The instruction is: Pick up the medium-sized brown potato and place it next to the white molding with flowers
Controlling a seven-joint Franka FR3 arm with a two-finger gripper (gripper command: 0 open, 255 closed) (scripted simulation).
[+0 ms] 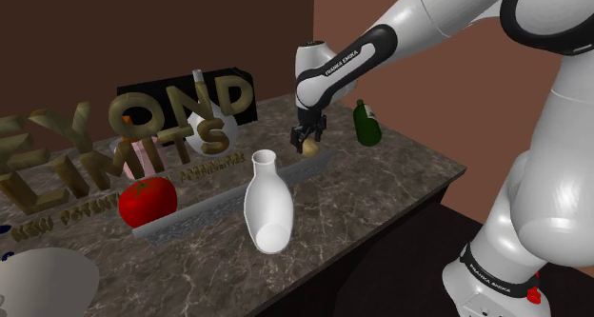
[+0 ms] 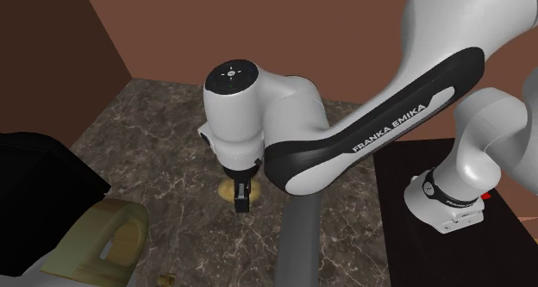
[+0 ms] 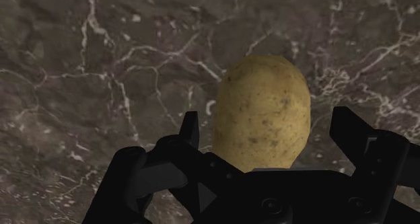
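Observation:
A tan, speckled potato [image 3: 264, 105] lies on the dark marbled tabletop [image 3: 101, 68]. My gripper [image 3: 266, 122] is open around it, with a gap between each finger and the potato's skin. In the shoulder view the gripper [image 1: 306, 134] hangs just over the potato [image 1: 311, 148], near the far end of a long pale grey molding strip [image 1: 200, 208]. From the second exterior view, the gripper [image 2: 241, 197] points down and the potato [image 2: 227, 189] peeks out behind it, with the strip [image 2: 297, 242] close by.
A white vase [image 1: 267, 203] stands by the strip's middle and a red tomato [image 1: 148, 201] by its near end. A green bottle [image 1: 366, 123] stands beyond the gripper. Gold "BEYOND LIMITS" letters [image 1: 143, 125] line the back. A white object [image 1: 38, 282] sits at the lower left.

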